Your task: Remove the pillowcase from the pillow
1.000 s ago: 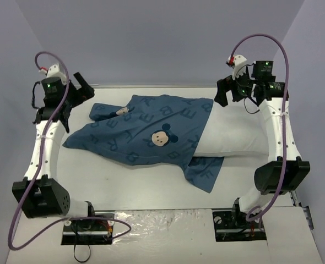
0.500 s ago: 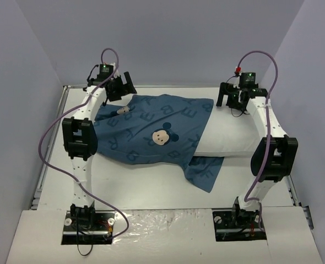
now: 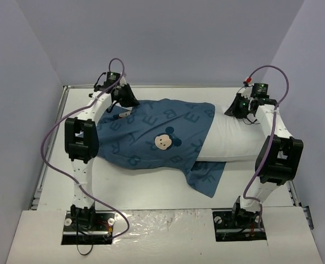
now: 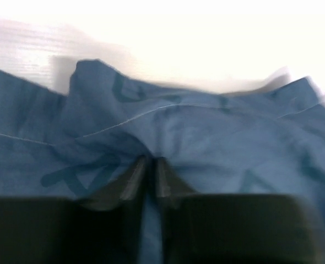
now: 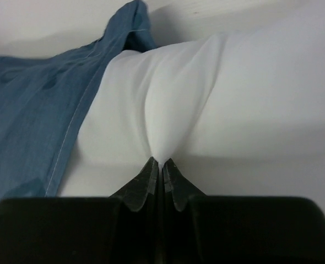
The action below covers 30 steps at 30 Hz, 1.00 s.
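The dark teal pillowcase (image 3: 151, 135) with darker letters and a mouse face lies across the table's middle and covers the left part of the white pillow (image 3: 231, 140). The pillow's bare right end sticks out of the cover. My left gripper (image 3: 123, 103) sits at the pillowcase's far left corner, shut on a pinch of the teal fabric (image 4: 151, 137). My right gripper (image 3: 237, 109) sits at the pillow's far edge, shut on a fold of the white pillow (image 5: 168, 110). The pillowcase's open hem (image 5: 69, 132) runs just left of that pinch.
A loose flap of the pillowcase (image 3: 206, 176) hangs out toward the near edge below the pillow. The white table (image 3: 151, 190) is bordered by grey walls at the back and sides. Both arm bases (image 3: 88, 220) stand at the near edge.
The left arm swung inward, and both arms came down onto the bedding. The left gripper shut on the pillowcase's far left corner, the right gripper shut on the pillow's far edge. The pillowcase shifted slightly.
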Motion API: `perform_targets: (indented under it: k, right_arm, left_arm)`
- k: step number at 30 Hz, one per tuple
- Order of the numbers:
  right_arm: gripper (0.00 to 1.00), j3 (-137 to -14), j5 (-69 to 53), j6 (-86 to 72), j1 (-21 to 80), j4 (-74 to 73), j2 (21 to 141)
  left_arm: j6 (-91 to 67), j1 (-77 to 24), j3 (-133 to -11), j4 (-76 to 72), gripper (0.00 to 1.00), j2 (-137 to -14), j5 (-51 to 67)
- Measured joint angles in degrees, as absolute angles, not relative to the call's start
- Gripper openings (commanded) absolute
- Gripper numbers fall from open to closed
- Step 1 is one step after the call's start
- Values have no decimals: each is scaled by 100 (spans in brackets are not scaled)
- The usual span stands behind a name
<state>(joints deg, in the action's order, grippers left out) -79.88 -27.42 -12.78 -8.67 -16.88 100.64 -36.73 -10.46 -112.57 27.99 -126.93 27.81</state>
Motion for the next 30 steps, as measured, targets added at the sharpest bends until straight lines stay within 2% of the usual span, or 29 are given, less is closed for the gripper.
perform_targets:
  k: [4,8,14,22,30]
  right_arm:
    - [0,-8440,-3944,-709,-1199,-2038,10160]
    - [0,-9113,-4445,-132,-1234,-2397,10141]
    - [0,-9485,-4469,373,-1155,-2416,9762]
    - [0,-9526,-4222,585,-1245,-2200,9135]
    - [0,-8545,-3629,609,-2161,-1732,8630]
  left_arm:
    - [-3900,-878,-11131,2443,2,-12215,2781]
    - [-4093,-609,-10829,2045,2,-11483,2777]
    - [-4403,-38,-9931,1492,2,-10405,2764]
    - [-4499,731,-9120,1297,2,-9749,2580]
    - [-4464,2093,-8359,1343,2,-8790,1815]
